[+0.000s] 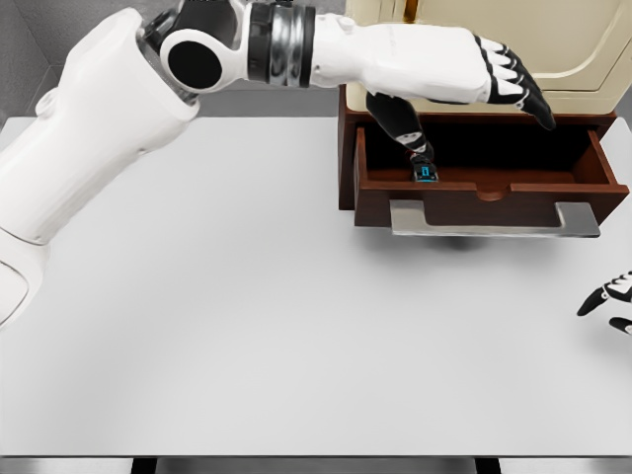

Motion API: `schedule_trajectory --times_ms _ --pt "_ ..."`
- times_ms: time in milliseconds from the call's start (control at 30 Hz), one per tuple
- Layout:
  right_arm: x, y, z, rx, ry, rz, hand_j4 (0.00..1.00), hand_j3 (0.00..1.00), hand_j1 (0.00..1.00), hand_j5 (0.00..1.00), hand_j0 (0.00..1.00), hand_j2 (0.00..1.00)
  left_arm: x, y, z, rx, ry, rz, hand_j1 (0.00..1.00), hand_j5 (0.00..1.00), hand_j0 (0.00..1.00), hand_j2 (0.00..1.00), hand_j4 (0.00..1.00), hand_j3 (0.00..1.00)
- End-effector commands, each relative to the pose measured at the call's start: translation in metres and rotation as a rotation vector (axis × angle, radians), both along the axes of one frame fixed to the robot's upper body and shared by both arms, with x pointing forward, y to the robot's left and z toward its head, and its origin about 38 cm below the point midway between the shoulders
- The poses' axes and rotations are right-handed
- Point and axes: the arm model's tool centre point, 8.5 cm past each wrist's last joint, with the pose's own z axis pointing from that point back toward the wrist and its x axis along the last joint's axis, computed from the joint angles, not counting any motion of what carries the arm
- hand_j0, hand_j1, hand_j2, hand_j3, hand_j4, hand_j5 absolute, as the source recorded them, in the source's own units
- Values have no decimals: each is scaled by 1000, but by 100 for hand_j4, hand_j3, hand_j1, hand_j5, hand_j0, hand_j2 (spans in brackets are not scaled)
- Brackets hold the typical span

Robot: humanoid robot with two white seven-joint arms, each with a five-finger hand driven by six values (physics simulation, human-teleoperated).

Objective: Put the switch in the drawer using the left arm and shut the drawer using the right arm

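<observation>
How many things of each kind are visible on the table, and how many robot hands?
Drawer, open: 1
Switch, lying in the drawer: 1
Robot hands: 2, the left hand over the drawer, the right hand at the right edge
Total: 4

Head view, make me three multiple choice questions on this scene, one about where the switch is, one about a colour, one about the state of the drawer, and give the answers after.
1. Where is the switch?
A. On the white table in front of the drawer
B. Inside the drawer, near its left end
C. On top of the cabinet

2. What colour is the drawer's handle?
A. Red
B. Black
C. Grey, metallic

3. What state is the drawer in?
A. Pulled open
B. Pushed fully shut
C. Lifted out and lying on the table

Answers:
1 B, the small dark switch with a teal-lit face sits within the drawer's brown walls.
2 C, the wide bar on the front panel is silvery grey.
3 A, the drawer juts out from the cabinet with its inside exposed, the left hand open above it and the right hand at the picture's right edge.
</observation>
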Motion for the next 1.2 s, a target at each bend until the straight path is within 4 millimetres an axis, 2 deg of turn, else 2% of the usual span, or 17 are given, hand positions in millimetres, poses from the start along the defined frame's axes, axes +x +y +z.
schedule_trajectory --times_ms 0,67,100,133,233,300,333,367,433,533,667,933,1100,1167 --pt "0 1 2 30 -3 -1 55 55 55 55 55 55 -35 28 17 -2 -68 -65 100 100 100 100 100 100" --pt "1 1 4 34 -5 -1 54 54 54 54 54 54 -47 85 24 47 -114 -9 100 100 100 100 100 100" --pt "1 2 3 34 -3 2 54 54 54 54 54 54 -46 95 23 60 -119 11 100 100 100 100 100 100" --pt "2 2 3 34 -3 5 54 54 54 54 54 54 -38 122 21 90 -119 87 100 100 100 100 100 100" --pt "5 6 3 33 -2 21 54 54 54 54 54 54 -26 222 -29 191 12 330 100 100 100 100 100 100" --pt "9 8 6 33 -14 25 54 54 54 54 54 54 -14 264 -78 232 149 452 100 100 100 100 100 100" --pt "10 8 8 33 -22 26 54 54 54 54 54 54 -3 279 -88 232 186 508 100 100 100 100 100 100" --pt "13 8 12 34 -37 28 54 54 54 54 54 54 -1 283 -87 223 185 523 100 100 100 100 100 100" --pt "16 8 16 33 -51 30 54 54 54 54 54 54 -2 279 -100 234 209 513 100 100 100 100 100 100" --pt "20 9 23 32 -75 32 55 55 55 55 55 55 -5 272 -110 238 226 493 100 100 100 100 100 100" --pt "32 23 24 31 -75 83 55 55 55 55 55 55 -5 273 -110 238 224 494 100 100 100 100 100 100" --pt "36 24 28 29 -90 91 56 56 56 56 56 56 -4 275 -110 238 227 500 100 100 100 100 100 100" --pt "33 24 24 29 -74 91 56 56 56 56 56 56 -4 275 -110 238 227 500 100 100 100 100 100 100" --pt "32 28 17 33 -52 102 53 53 53 53 53 53 -4 275 -110 239 226 502 100 100 100 100 100 100"
